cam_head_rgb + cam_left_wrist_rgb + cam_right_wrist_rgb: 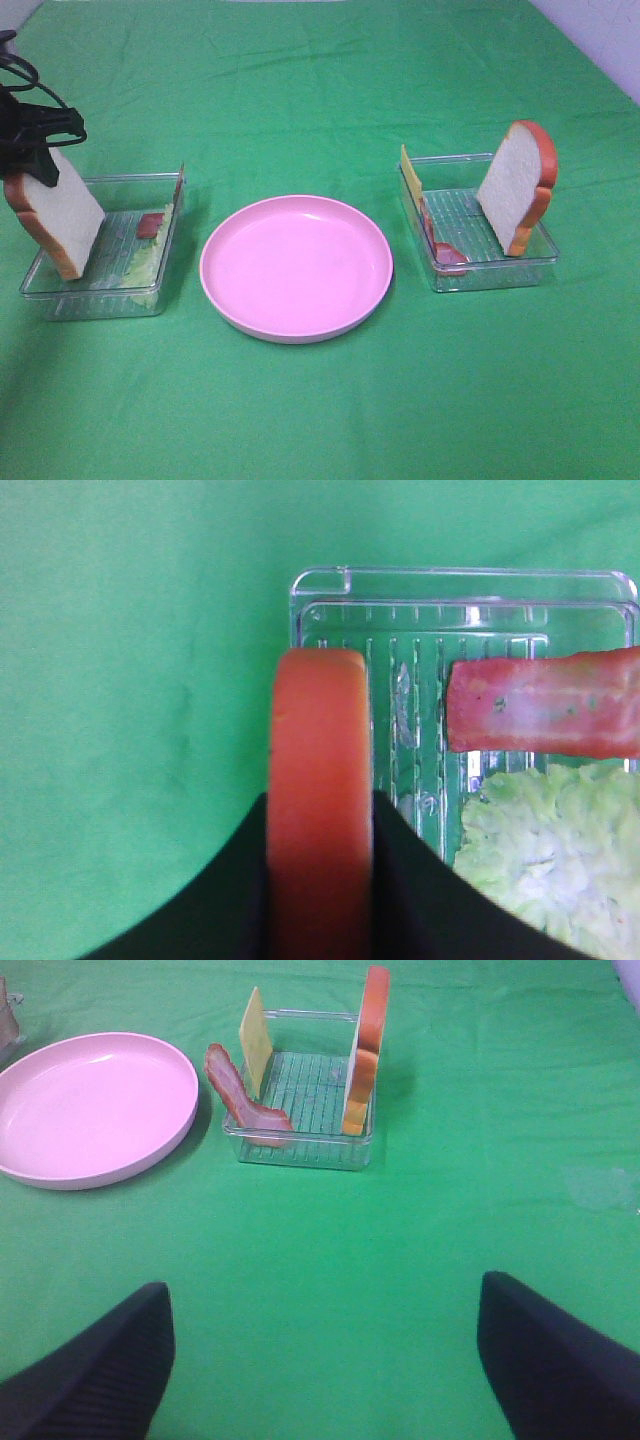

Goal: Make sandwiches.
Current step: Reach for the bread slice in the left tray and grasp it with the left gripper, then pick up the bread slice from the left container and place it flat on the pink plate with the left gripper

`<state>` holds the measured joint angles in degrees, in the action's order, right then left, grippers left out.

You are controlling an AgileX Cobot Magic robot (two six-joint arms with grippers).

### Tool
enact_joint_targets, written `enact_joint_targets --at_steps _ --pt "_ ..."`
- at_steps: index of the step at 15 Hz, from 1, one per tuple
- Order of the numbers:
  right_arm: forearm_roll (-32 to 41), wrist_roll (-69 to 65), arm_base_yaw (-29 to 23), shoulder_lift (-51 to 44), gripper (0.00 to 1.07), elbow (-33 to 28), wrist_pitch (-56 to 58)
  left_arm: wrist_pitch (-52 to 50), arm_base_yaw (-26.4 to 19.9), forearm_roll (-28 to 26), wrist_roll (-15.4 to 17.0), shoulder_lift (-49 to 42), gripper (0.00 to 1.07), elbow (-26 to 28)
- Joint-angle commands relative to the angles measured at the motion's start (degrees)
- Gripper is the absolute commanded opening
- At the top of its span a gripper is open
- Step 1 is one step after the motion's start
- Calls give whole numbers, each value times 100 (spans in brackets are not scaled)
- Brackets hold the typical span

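A white bread slice (65, 215) with orange-brown crust stands tilted in the left clear tray (100, 305). My left gripper (40, 150) is shut on its top edge. In the left wrist view, black fingers (230, 880) press both sides of the crust (320, 780). A bacon strip (545, 705) and lettuce (550, 850) lie in the same tray. In the right tray (490, 280) stand a second bread slice (515, 190), a cheese square (410, 180) and bacon (445, 255). My right gripper (325, 1360) is open above bare cloth, well short of that tray (300, 1150).
A round pink plate (296, 265) sits between the two trays with nothing on it. Green cloth covers the whole table. A white wall corner shows at the far right edge.
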<state>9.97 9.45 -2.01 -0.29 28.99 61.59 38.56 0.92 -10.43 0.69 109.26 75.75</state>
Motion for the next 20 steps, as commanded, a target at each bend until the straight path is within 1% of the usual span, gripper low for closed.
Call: enact_joint_targets --at_steps 1,3,4,5,7,9,11,12,13,16,17,18,19,20 --pt "11 80 -6 -92 78 0 -52 -57 0 -63 11 -6 0 17" --pt "11 80 -6 -92 78 0 -52 -40 0 -109 6 -17 0 17" --pt "11 80 -6 -92 78 0 -52 29 0 -281 6 -138 0 17" --pt "11 80 -6 -92 78 0 -52 34 0 -367 -6 -281 0 17" --pt "11 80 -6 -92 78 0 -52 40 0 -516 -149 -630 0 17" --pt "11 80 -6 -92 78 0 -52 155 0 -733 -166 -1123 0 17" --pt "11 80 -6 -92 78 0 -52 275 0 -1134 -166 -1581 0 17" --pt "11 80 -6 -92 78 0 -52 338 0 -1444 -264 -1753 0 17" --pt "11 80 -6 -92 78 0 -52 539 0 -2080 -688 -1896 0 17" --pt "11 80 -6 -92 78 0 -52 1112 0 -3696 -1736 -1937 0 17" --pt "11 80 -6 -92 78 0 -52 1186 0 -3988 -1931 -1937 0 17" --pt "11 80 -6 -92 78 0 -52 1272 6 -4446 -2292 -1937 0 17" --pt "11 80 -6 -92 78 0 -52 1301 69 -4778 -2647 -1931 0 17" --pt "11 80 -6 -92 78 0 -52 1301 172 -4876 -2859 -1925 0 17"
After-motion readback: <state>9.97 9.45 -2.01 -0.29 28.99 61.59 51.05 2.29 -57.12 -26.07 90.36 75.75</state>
